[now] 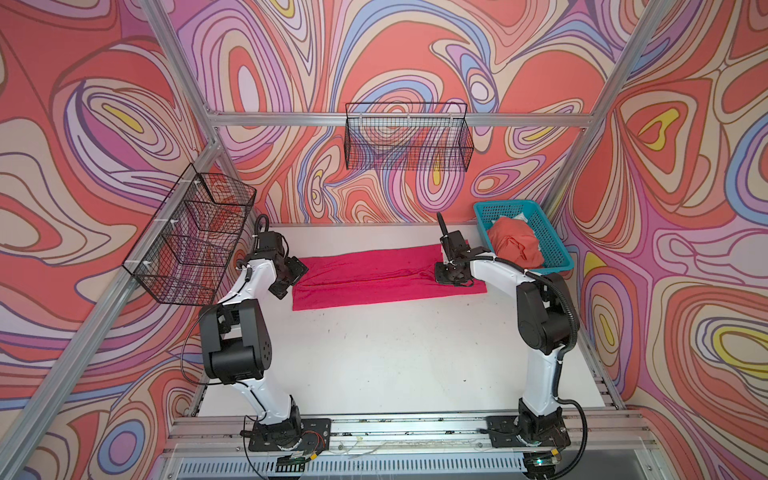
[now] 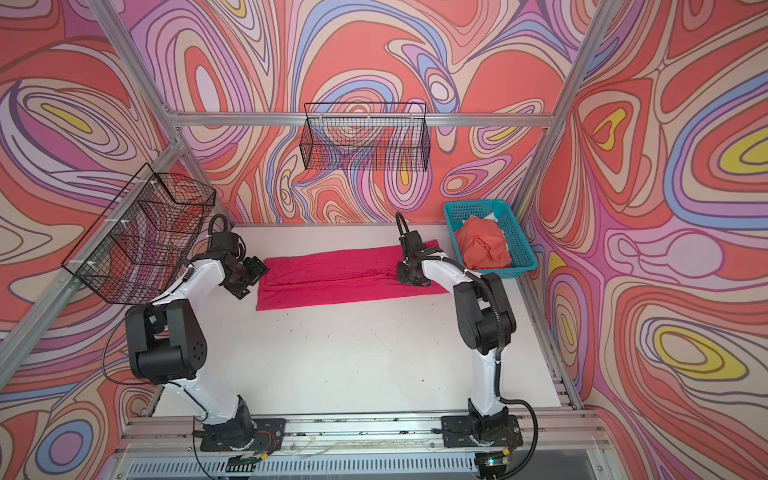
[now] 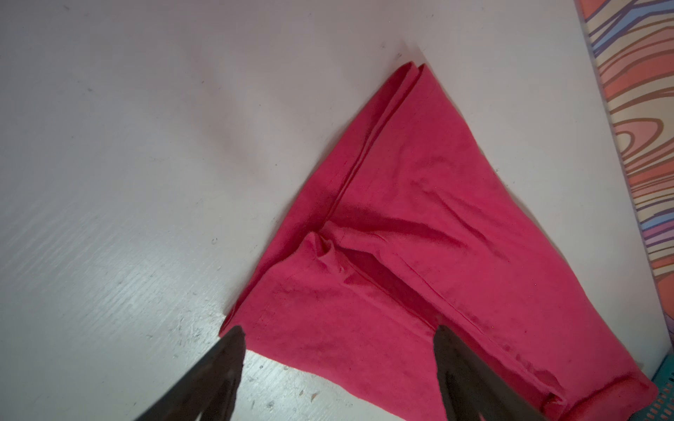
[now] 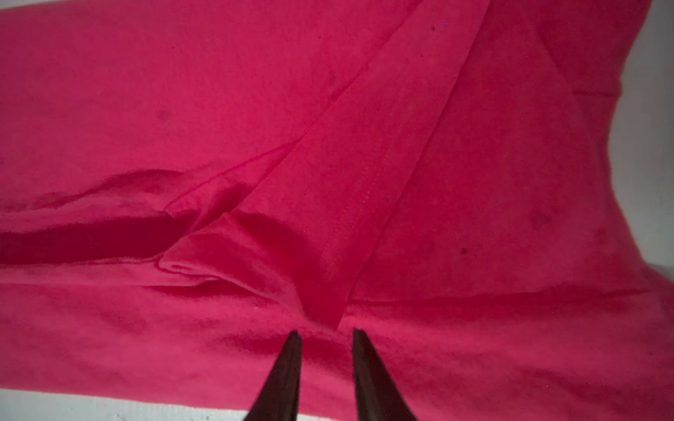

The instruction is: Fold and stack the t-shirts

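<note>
A magenta-pink t-shirt [image 1: 386, 276] [image 2: 345, 276] lies on the white table [image 1: 395, 353], folded into a long strip. My left gripper [image 1: 291, 279] [image 2: 250, 278] hovers at the strip's left end. In the left wrist view this gripper [image 3: 338, 330] is wide open over a corner of the pink cloth [image 3: 419, 226], holding nothing. My right gripper [image 1: 451, 276] [image 2: 411, 276] points down onto the strip's right part. In the right wrist view its jaws [image 4: 325, 333] stand slightly apart just above the cloth [image 4: 255, 109], beside a folded sleeve tip. An orange-coral t-shirt [image 1: 515, 245] [image 2: 484, 247] sits crumpled in the teal basket.
The teal lattice basket [image 1: 548, 232] [image 2: 517, 232] stands at the table's far right corner, close behind the right arm. A black wire basket [image 1: 409, 141] hangs on the back wall. Another wire basket [image 1: 191, 241] hangs on the left frame beside the left arm.
</note>
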Available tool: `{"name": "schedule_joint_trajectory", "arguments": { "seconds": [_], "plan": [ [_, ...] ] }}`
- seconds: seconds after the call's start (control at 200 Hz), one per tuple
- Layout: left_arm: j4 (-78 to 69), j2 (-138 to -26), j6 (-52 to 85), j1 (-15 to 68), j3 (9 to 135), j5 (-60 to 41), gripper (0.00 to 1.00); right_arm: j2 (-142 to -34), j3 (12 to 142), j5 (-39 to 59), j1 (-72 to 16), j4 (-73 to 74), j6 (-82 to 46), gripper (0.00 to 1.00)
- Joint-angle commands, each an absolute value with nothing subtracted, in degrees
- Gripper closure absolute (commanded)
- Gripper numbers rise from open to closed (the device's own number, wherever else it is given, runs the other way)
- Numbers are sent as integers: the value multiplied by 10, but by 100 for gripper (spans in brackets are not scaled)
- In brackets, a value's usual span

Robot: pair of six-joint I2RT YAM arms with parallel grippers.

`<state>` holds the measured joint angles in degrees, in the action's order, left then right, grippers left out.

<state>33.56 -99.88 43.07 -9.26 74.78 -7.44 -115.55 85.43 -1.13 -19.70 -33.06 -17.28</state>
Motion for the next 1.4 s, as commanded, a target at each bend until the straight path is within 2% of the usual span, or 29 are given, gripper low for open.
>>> {"name": "schedule_joint_trajectory", "arguments": {
  "seconds": [0.0, 0.486, 0.646, 0.876, 1.016, 1.397],
  "plan": [
    [344, -992, 427, -91, 748, -71, 17, -1167, 851, -22, -198, -331, -140, 73],
    [344, -994, 427, -91, 747, -71, 17, -1199, 872, -18, -204, -338, -113, 74],
    [344, -994, 427, -91, 747, -70, 17, -1211, 883, -29, -204, -341, -107, 78],
    [345, -994, 426, -91, 746, -68, 17, -1207, 889, -43, -204, -339, -101, 95],
    [344, -995, 426, -91, 747, -70, 17, -1209, 905, -46, -204, -345, -93, 100],
    [342, -1000, 425, -91, 746, -72, 16, -1281, 1046, -68, -206, -394, -56, 100]
  ]
}}
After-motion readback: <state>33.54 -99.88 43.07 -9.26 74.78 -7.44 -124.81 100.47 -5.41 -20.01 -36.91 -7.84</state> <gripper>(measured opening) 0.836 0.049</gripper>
